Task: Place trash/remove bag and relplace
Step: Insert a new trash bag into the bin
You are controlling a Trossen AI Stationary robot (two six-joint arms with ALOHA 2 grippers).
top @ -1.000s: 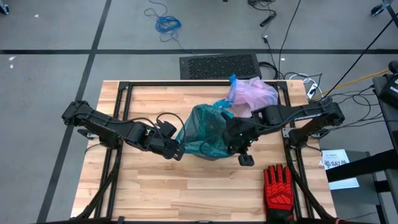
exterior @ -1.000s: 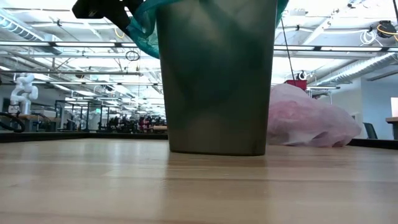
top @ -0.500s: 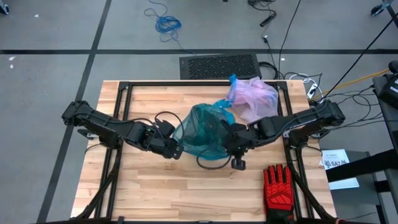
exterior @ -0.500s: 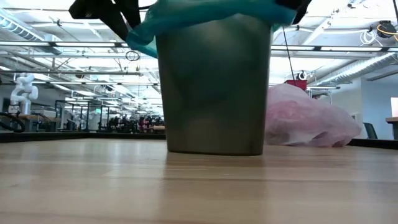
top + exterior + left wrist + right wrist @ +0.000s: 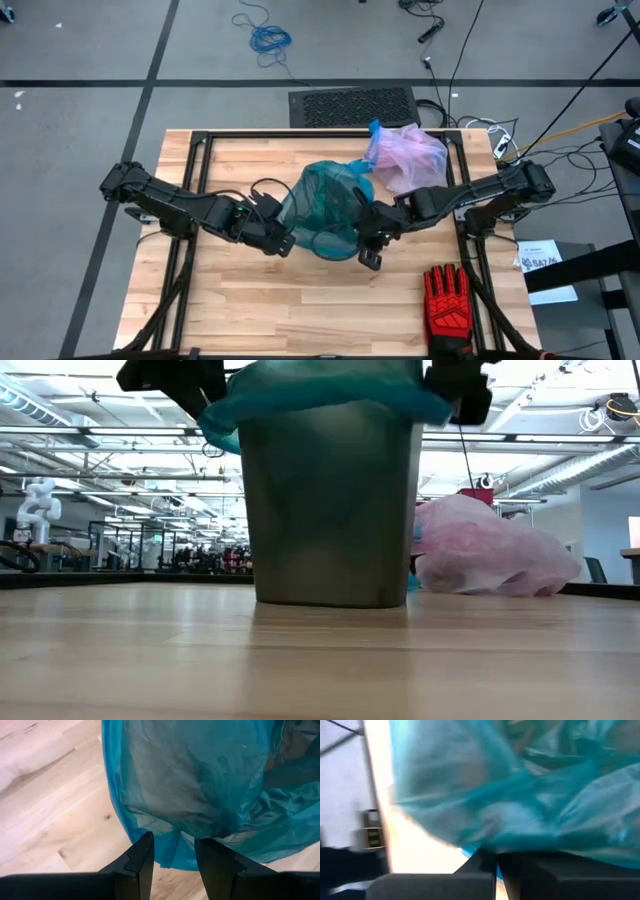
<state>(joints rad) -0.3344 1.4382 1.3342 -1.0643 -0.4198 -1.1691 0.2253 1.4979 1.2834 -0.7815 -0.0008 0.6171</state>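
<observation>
Pale wooden counter [image 5: 250, 300] with a black frame along its edges. Red-and-black work glove [image 5: 446, 303] flat at the near right corner, fingers toward the far edge. Grey bin [image 5: 330, 510] upright mid-counter, translucent teal-green plastic bag [image 5: 325, 205] draped over its rim. Dark ribbed mat [image 5: 352, 106] on the grey floor just beyond the far edge. Coiled blue cable [image 5: 268, 38] farther off. White paper sheet [image 5: 545, 268] on the floor right of the counter.

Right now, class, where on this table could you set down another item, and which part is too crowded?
Bare wood lies along the near edge of the table, left of the red glove, and at the far-left corner. The middle is crowded: both arms meet at the teal bag over the bin, with the pink bag behind.
</observation>
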